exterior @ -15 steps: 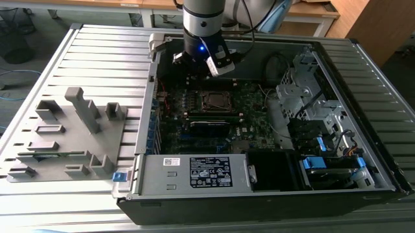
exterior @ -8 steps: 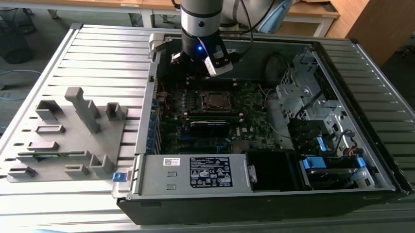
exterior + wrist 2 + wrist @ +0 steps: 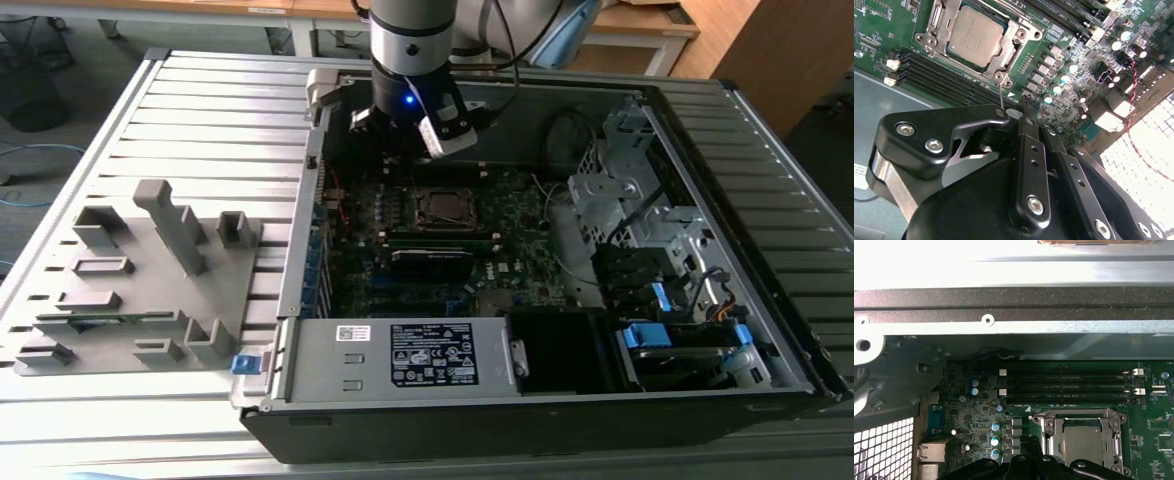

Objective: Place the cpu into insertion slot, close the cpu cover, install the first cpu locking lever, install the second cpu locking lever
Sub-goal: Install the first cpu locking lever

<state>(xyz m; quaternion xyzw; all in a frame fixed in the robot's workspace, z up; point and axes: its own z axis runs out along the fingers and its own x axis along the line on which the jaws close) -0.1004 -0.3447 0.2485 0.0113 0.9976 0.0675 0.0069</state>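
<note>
Hovering near the cpu (image 3: 974,36) (cover (image 3: 1013,50) down) is the pincer (image 3: 1026,102).

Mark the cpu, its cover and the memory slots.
cpu (image 3: 976,39): second wrist view, middle of its silvery face.
cover (image 3: 943,22): second wrist view, the frame's band beside the cpu.
memory slots (image 3: 1064,389): first wrist view, midway along one long slot.

Grey jig (image 3: 160,290) beside computer case (image 3: 534,425)
</note>
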